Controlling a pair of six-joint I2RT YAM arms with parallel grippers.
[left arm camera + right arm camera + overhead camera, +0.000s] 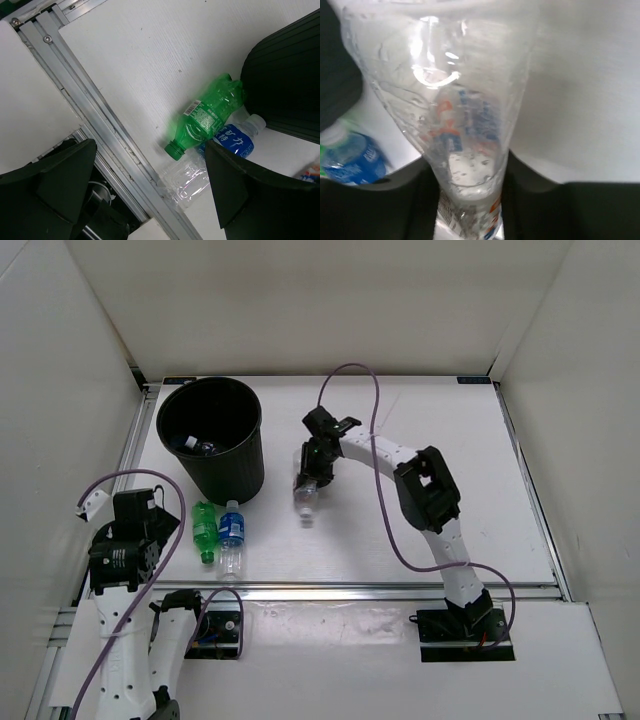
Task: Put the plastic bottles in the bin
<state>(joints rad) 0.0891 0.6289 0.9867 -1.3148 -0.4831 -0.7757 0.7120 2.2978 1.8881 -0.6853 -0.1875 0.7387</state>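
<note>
Bottle [306,498] between right gripper [311,476] fingers

The clear bottle [235,142] has white East Asian characters on its blue label, not surely readable; the green bottle [205,120] shows a barcode, its digits too small

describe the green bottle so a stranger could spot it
Find the black bin at the far left of the table. Two bottles lie side by side just in front of it. The green bottle is the left one in the top view, tinted green throughout; the blue-label bottle beside it is clear.
</note>
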